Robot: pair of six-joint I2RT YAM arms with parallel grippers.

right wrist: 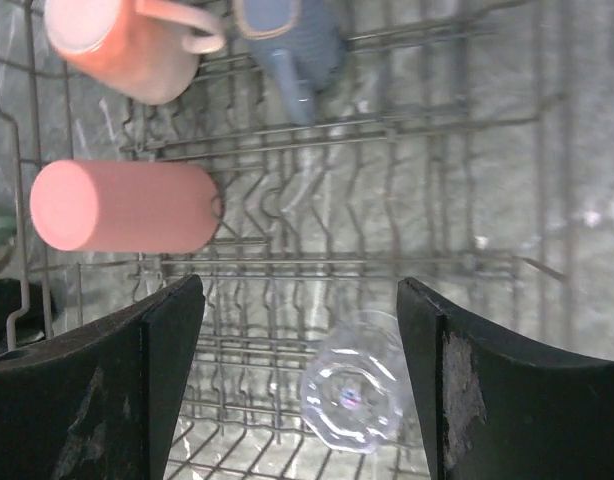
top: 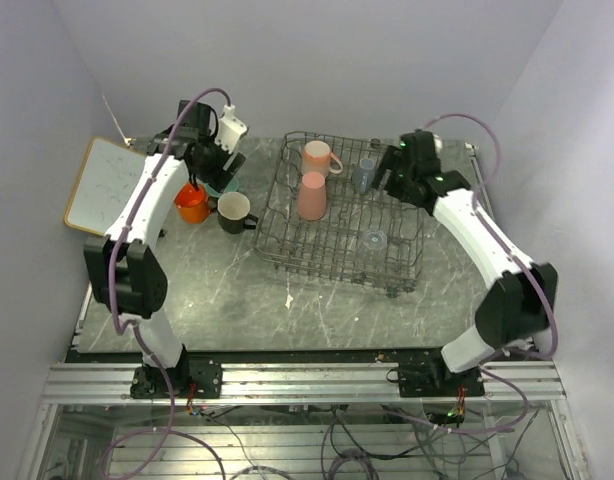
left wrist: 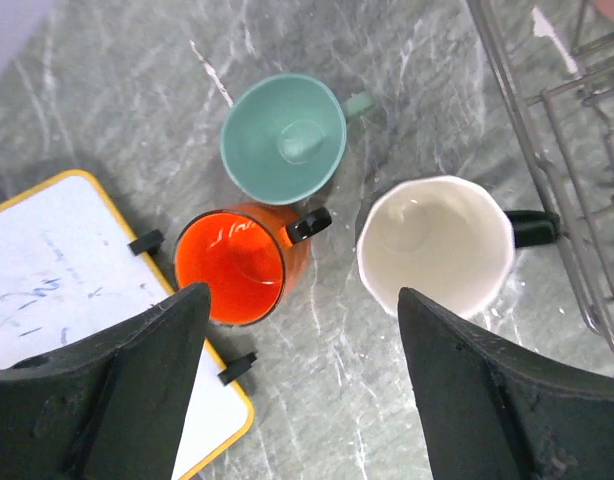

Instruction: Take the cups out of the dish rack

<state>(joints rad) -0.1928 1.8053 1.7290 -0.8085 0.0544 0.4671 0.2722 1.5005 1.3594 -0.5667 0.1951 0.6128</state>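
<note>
The grey wire dish rack (top: 287,235) holds a pale pink mug (top: 317,157), a tall pink tumbler (top: 312,195), a small grey-blue cup (top: 364,177) and a clear glass (top: 374,240). Left of the rack, on the table, stand an orange mug (top: 192,203), a black mug (top: 234,212) with a white inside, and a mint green mug (left wrist: 284,138). My left gripper (left wrist: 302,295) is open and empty, high above these three. My right gripper (right wrist: 300,285) is open and empty above the rack, over the glass (right wrist: 354,385) and beside the tumbler (right wrist: 122,205).
A wood-framed whiteboard (top: 102,185) lies at the table's far left, close to the orange mug's side (left wrist: 232,265). The rack's left edge (left wrist: 577,120) is close to the black mug's handle (left wrist: 532,228). Walls close in behind and on both sides.
</note>
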